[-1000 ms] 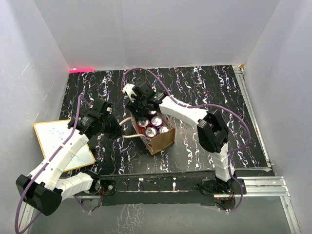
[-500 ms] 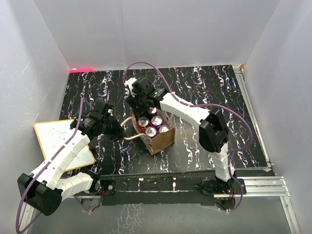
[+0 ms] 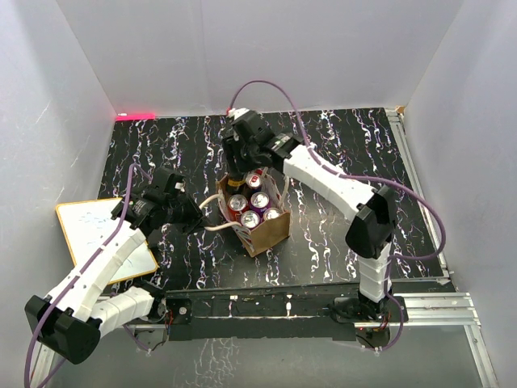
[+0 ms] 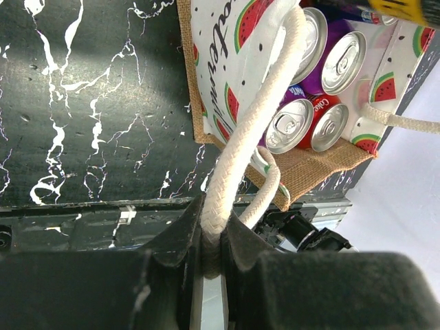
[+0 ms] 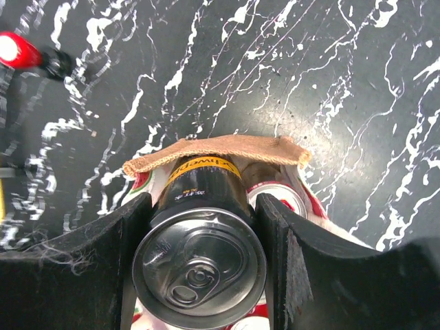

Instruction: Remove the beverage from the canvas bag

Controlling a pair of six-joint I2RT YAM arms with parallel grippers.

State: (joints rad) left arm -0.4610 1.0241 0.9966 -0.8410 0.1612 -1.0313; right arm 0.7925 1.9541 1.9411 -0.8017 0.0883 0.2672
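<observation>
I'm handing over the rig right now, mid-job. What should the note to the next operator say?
Left gripper: shut on the rope handle of the canvas bag, which stands upright on the table.
Right gripper: shut on a black can at the bag's far end; its base is not yet clear of the rim.
Other cans stand upright inside the bag.
Done: can gripped and partly raised.
Left: lift it clear and set it on the table.

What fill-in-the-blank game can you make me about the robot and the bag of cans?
The right gripper is clamped on a black ____ with a yellow band. The left gripper pinches the canvas bag's cream rope ____. The bag's lining is printed with ____ slices.
Missing words: can; handle; watermelon.
</observation>
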